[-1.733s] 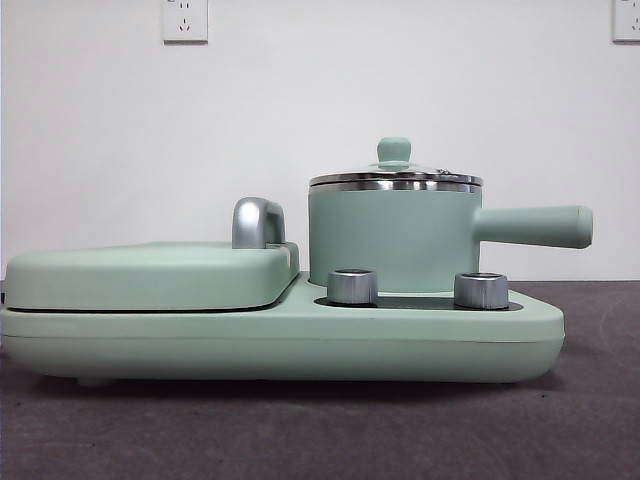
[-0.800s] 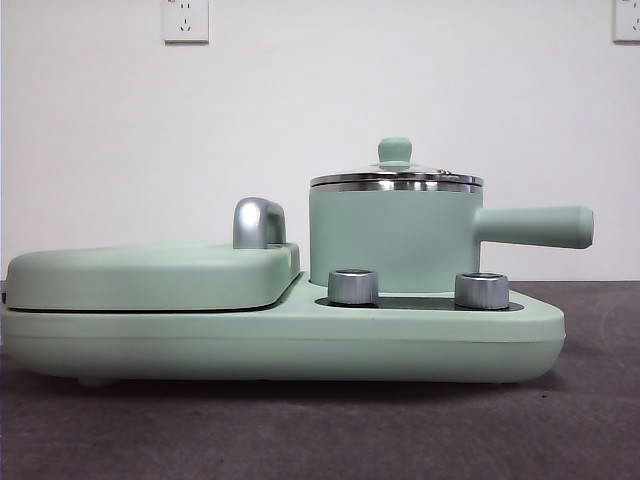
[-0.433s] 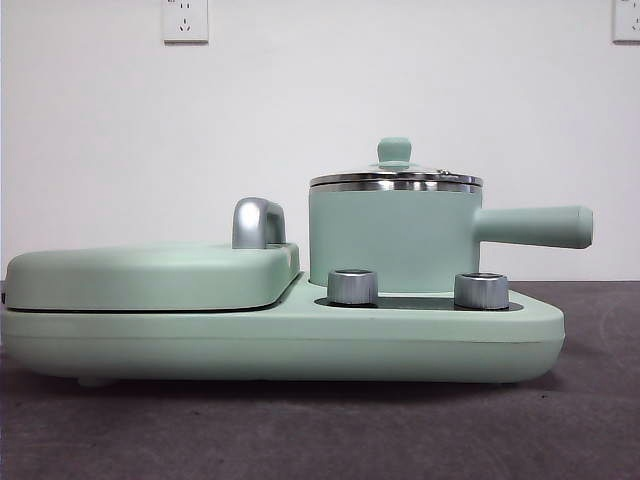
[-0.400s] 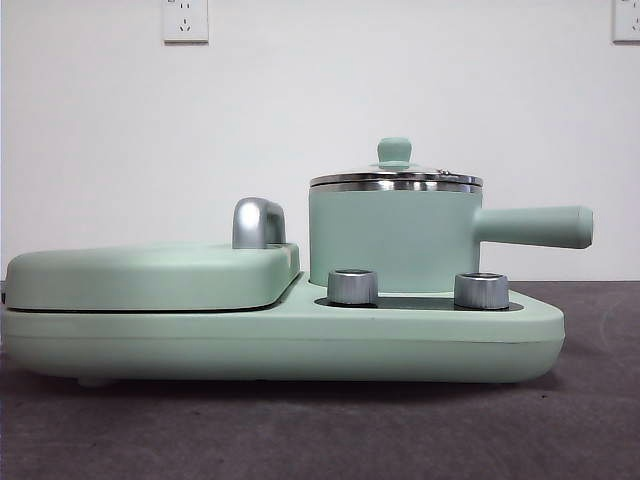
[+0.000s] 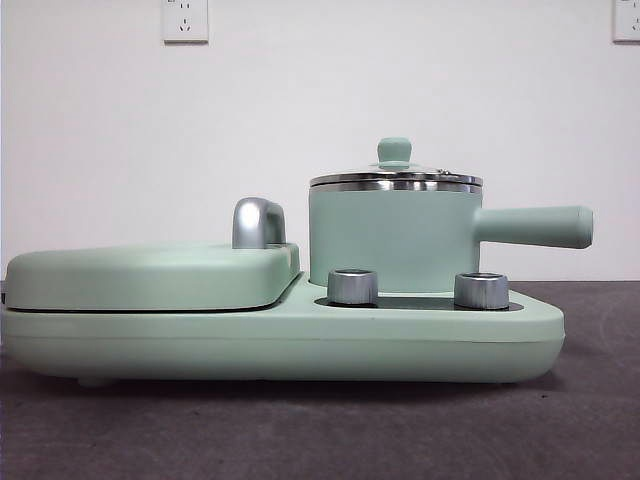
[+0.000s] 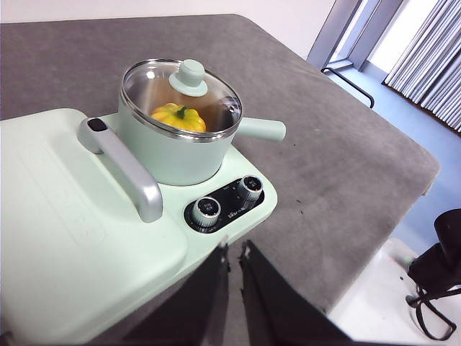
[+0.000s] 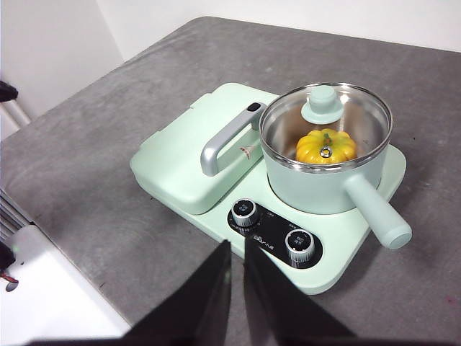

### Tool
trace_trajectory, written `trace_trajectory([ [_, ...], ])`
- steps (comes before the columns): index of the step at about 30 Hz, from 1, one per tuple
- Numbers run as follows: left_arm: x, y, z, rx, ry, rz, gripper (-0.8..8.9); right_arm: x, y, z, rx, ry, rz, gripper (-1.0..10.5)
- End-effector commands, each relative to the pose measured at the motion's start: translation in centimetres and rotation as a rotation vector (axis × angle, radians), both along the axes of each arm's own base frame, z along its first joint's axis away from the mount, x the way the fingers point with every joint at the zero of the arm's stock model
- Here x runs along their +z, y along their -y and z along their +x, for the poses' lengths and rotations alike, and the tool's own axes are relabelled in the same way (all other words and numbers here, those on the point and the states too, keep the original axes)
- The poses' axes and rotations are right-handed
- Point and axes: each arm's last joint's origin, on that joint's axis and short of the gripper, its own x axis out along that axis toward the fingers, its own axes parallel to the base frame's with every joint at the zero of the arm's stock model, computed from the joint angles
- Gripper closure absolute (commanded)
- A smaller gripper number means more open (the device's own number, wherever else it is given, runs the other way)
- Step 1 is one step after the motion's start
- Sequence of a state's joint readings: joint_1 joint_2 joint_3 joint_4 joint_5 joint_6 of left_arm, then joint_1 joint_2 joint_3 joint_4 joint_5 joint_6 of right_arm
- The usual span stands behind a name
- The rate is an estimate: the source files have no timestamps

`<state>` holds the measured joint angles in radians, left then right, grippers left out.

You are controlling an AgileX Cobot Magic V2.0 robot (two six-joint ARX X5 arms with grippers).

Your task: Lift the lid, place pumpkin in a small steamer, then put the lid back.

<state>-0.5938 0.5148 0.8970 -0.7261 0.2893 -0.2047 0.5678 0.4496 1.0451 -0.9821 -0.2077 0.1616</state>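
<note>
pumpkin (image 7: 325,146) inside pot (image 5: 395,240), lid (image 6: 181,90) on; both grippers (image 6: 233,254) (image 7: 237,254) pressed together, high — little risk beyond a stray bump unseating the lid.

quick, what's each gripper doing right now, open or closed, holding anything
Left gripper: closed, holding nothing, back from the small steamer.
Right gripper: closed, holding nothing.

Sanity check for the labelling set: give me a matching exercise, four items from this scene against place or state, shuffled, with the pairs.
Column A
1. small yellow-orange ribbed pumpkin
2. round clear-glass lid with mint-green knob
3. long mint-green side handle
4. two steel dials

Column B
a. on the base's black panel, in front of the pot
b. sticks out sideways from the pot
c. inside the small mint-green steamer pot
d. seated on the pot's rim

Pairs: 1-c, 2-d, 3-b, 4-a
</note>
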Motion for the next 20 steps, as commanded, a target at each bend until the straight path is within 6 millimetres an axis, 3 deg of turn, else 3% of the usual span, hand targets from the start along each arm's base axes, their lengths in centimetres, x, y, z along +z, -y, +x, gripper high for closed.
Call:
trace_trajectory([
  [1,-0.3,0.0,0.1,0.012,0.062,-0.047,7.81,0.3,0.0,0.0,0.009,0.016,0.004,9.2],
  [4,-2.4,-0.5,0.7,0.076,0.192,-0.129,7.81,0.3,0.0,0.0,0.009,0.015,0.004,9.2],
  [8,-7.1,-2.1,1.2,0.231,0.349,-0.182,7.81,0.3,0.0,0.0,0.009,0.016,0.005,9.2],
  [15,-14.1,-4.3,2.0,0.613,0.355,-0.076,7.81,0.3,0.0,0.0,0.009,0.016,0.005,9.2],
  [20,-16.8,-5.1,2.6,0.851,0.318,-0.008,7.81,0.3,0.0,0.0,0.009,0.016,0.005,9.2],
])
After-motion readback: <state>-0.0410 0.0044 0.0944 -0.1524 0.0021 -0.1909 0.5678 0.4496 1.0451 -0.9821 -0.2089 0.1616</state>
